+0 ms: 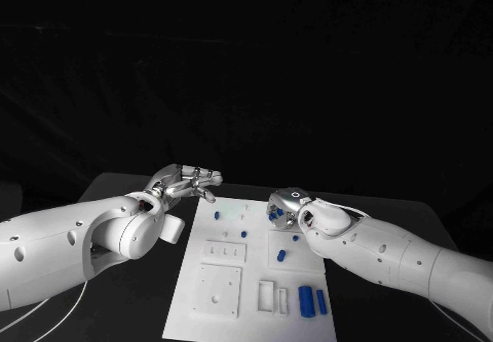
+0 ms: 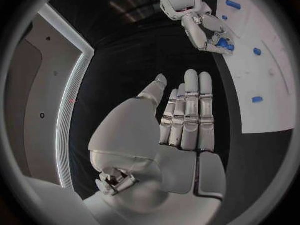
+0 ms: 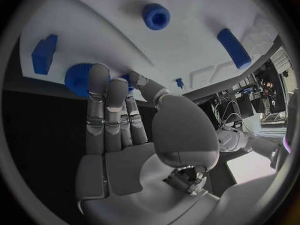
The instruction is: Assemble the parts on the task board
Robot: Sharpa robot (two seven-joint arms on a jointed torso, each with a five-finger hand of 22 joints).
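Observation:
The white task board (image 1: 246, 313) lies in the middle of the black table. My right hand (image 1: 288, 207) is at its far right edge, where fingertips and thumb pinch a round blue part (image 3: 77, 80) (image 2: 224, 44), also seen from the left wrist. My left hand (image 1: 191, 181) hovers off the board's far left corner, fingers straight and together (image 2: 187, 117), holding nothing. Loose blue parts lie on the board: a nut (image 3: 156, 16), a block (image 3: 44, 54), a cylinder (image 3: 233, 47). Two long blue pieces (image 1: 305, 300) sit near the front right.
Raised white blocks (image 1: 225, 251) and a larger plate (image 1: 218, 288) stand on the board's left half, with narrow slots (image 1: 267, 296) beside them. Small blue pieces (image 1: 218, 214) (image 1: 281, 254) dot the middle. White cables (image 1: 41, 313) hang under my left arm. Black table (image 1: 411, 214) flanks the board.

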